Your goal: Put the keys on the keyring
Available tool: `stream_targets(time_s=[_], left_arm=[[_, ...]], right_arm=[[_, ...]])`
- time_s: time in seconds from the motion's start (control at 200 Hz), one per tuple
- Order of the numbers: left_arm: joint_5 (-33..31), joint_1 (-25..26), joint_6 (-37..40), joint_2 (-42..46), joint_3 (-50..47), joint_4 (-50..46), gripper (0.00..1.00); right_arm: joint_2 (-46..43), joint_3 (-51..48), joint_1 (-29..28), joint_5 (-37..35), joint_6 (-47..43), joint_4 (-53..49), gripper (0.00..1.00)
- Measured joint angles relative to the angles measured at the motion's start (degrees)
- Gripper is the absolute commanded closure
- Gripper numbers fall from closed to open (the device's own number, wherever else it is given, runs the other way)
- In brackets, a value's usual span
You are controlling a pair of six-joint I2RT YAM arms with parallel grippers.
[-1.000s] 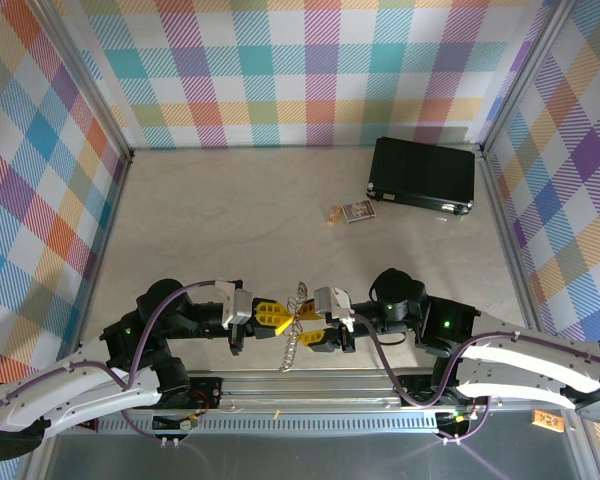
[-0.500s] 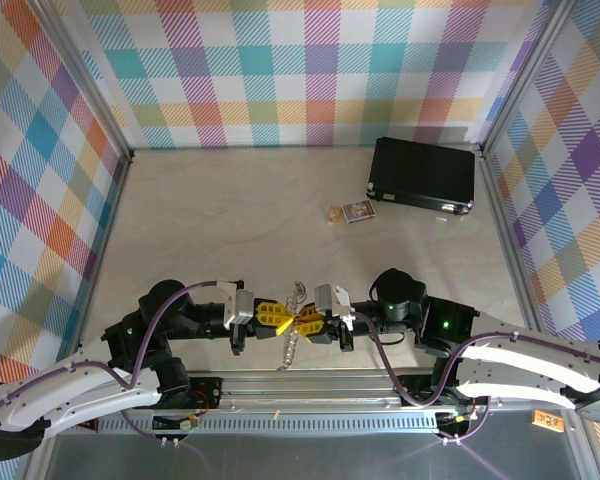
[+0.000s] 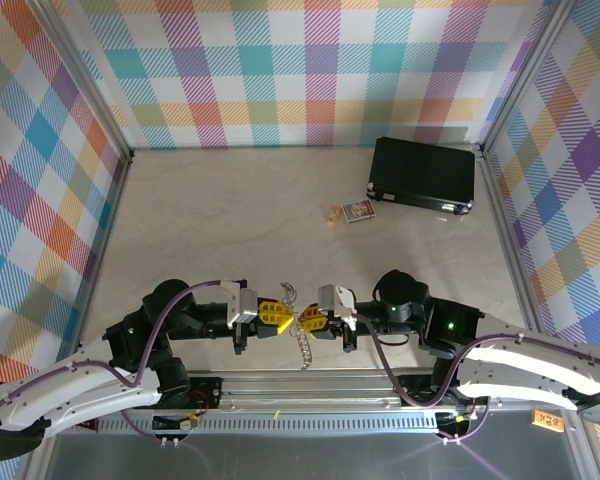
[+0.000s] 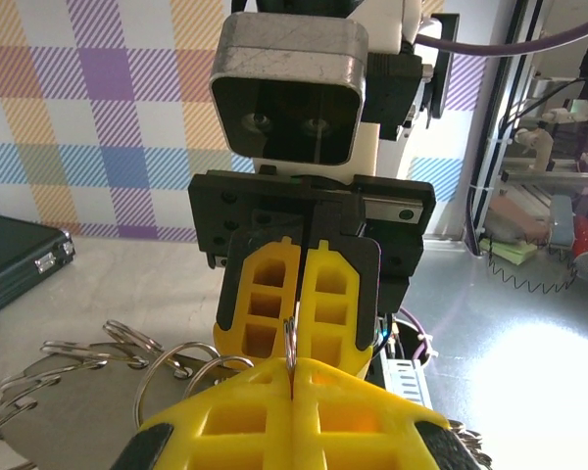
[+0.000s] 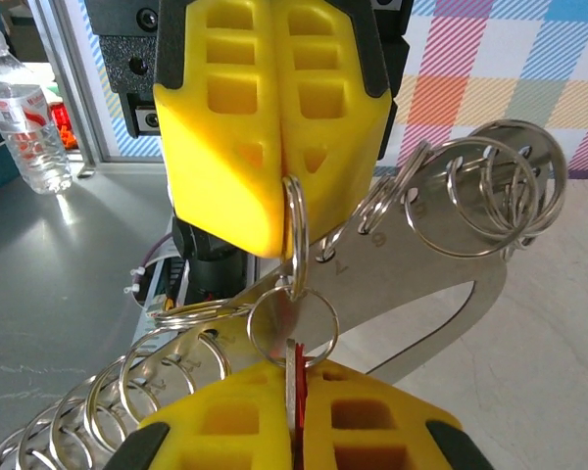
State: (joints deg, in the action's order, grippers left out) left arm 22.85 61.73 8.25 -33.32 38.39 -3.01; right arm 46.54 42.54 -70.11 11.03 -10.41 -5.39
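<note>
At the near edge of the table (image 3: 230, 230), we find the left gripper (image 3: 276, 317) clenched. Its yellow fingers (image 5: 225, 127) are pressed flat together on one split ring (image 5: 296, 235) of the keyring (image 3: 302, 347).

From above, we see the keyring dangling in the narrow gap between the two arms, off the table surface. In the right wrist view it is a flat silver loop (image 5: 490, 279) tilted across the frame, with many more split rings threaded along its edge. A smaller ring hangs from the pinched one.

Just below that ring sits the key (image 5: 291, 382), turned edge-on, its thin blade running down and a sliver of red head showing at the bottom. The right gripper (image 3: 311, 320) is closed on this key, which is squeezed in the seam between its own yellow fingers (image 5: 372, 431). The two grippers meet tip to tip, almost touching.

Well beyond them, towards the far right of the table, a small printed card (image 3: 358, 211) lies flat. A black rectangular case (image 3: 423, 172) sits just right of it, near the back corner.
</note>
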Motion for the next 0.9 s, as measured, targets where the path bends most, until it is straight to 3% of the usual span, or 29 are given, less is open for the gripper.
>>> stream_targets(time_s=[0.9], left_arm=[[-3.2,0.0,0.6,-2.7,0.0,-4.1,1.00]], right_arm=[[-2.6,1.2,0.0,-4.4,-2.5,-4.3,1.00]])
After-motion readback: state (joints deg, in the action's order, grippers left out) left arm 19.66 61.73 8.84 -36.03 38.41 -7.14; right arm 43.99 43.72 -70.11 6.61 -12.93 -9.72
